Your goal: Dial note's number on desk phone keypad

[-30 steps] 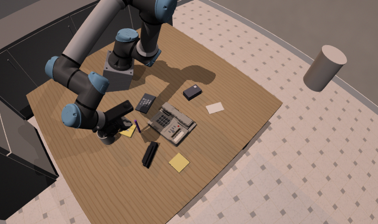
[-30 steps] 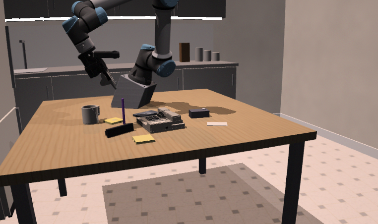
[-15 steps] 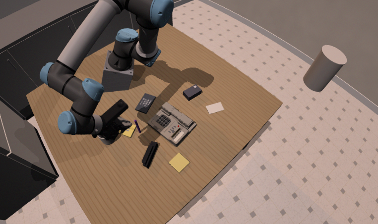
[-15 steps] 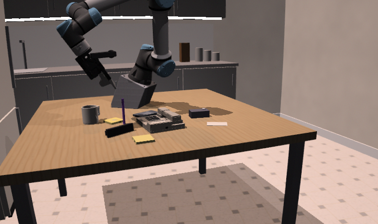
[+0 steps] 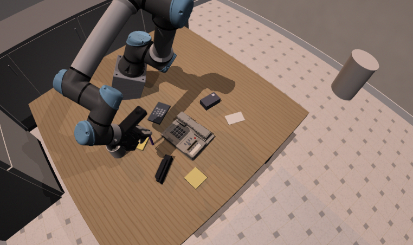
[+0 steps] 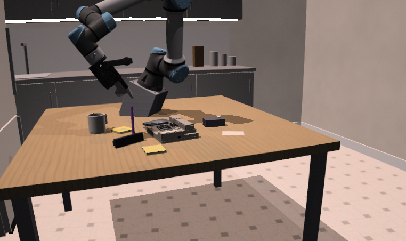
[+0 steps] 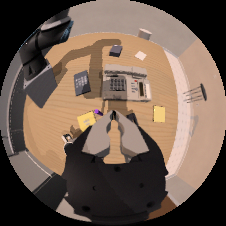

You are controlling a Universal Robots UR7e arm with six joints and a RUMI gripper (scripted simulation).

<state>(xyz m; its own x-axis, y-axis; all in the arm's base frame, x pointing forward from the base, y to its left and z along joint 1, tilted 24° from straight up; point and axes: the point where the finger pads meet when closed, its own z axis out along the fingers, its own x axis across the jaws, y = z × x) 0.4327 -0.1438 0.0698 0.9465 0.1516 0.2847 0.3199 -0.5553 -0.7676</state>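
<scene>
The grey desk phone (image 5: pixel 188 135) lies mid-table with its dark keypad (image 5: pixel 178 131) on the left and the handset (image 5: pixel 193 123) in its cradle along the far edge. It also shows in the exterior view (image 6: pixel 171 130) and in the wrist view (image 7: pixel 125 85). A white note (image 5: pixel 234 117) lies to the phone's right and a yellow note (image 5: pixel 195 177) in front of it; I can read no writing on either. My gripper (image 6: pixel 129 95) is shut and empty. It hangs well above the table, left of the phone, fingertips pointing toward it (image 7: pixel 114 116).
A grey mug (image 6: pixel 96 122), a second yellow note (image 6: pixel 121 129) and an upright purple pen (image 6: pixel 132 119) stand below the gripper. A black bar (image 5: pixel 163 168) lies in front of the phone, a dark calculator (image 5: pixel 159 112) behind it, and a dark box (image 5: pixel 210 100) at the back right.
</scene>
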